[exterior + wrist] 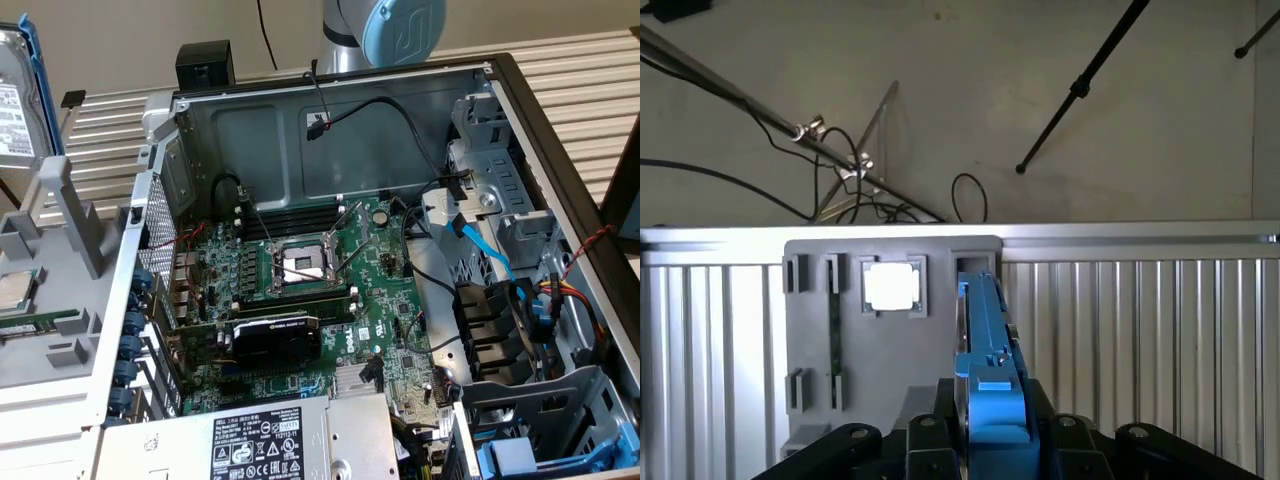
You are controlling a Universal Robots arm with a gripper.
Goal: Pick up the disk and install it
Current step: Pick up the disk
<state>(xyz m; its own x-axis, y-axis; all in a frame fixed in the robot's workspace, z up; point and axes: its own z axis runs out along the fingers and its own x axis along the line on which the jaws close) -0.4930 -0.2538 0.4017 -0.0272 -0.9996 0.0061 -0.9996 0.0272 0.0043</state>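
The disk [14, 105] is a silver drive with a white label in a blue frame. It stands on edge at the exterior view's far left, above the grey parts holder [55, 300]. In the wrist view its blue frame edge [985, 350] runs out from between the black fingers [855, 445], in line with an empty slot of the holder [890, 345]. My gripper [990, 445] is shut on the disk. The open computer case [190, 130] lies to the exterior view's right of the holder.
The holder carries a square processor chip [892, 287] and a memory stick [836, 330]. Inside the case are the motherboard [300, 290], a grey power-supply box [270, 440], loose cables [480, 250] and a blue-trimmed drive bay [520, 462]. The arm's blue joint [400, 28] sits behind the case.
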